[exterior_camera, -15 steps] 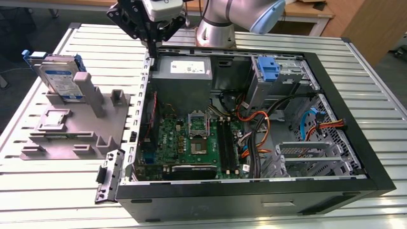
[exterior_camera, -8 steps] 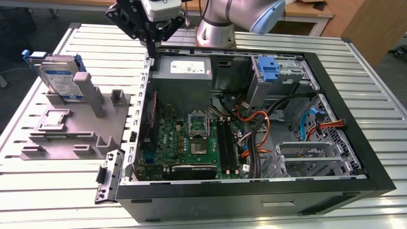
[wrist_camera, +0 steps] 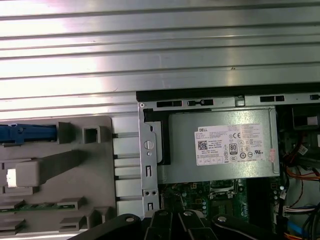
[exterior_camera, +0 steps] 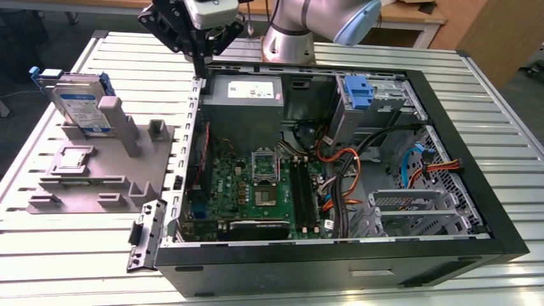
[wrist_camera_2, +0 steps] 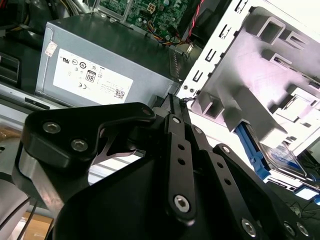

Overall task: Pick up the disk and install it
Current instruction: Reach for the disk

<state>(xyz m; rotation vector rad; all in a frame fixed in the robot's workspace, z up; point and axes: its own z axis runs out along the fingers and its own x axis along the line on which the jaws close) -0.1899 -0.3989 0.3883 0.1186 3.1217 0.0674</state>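
The gripper [exterior_camera: 200,71] hangs over the far corner of the open case [exterior_camera: 281,268], on the exterior view's left, just above the case wall beside the power supply [exterior_camera: 244,92]. In the second wrist view its jaws meet at the tips with nothing between them. The disk [exterior_camera: 78,105] stands upright in a grey fixture [exterior_camera: 93,172] at the exterior view's left, well apart from the gripper, blue rails along its sides. Fixture and case rest on a slatted metal table [exterior_camera: 68,255].
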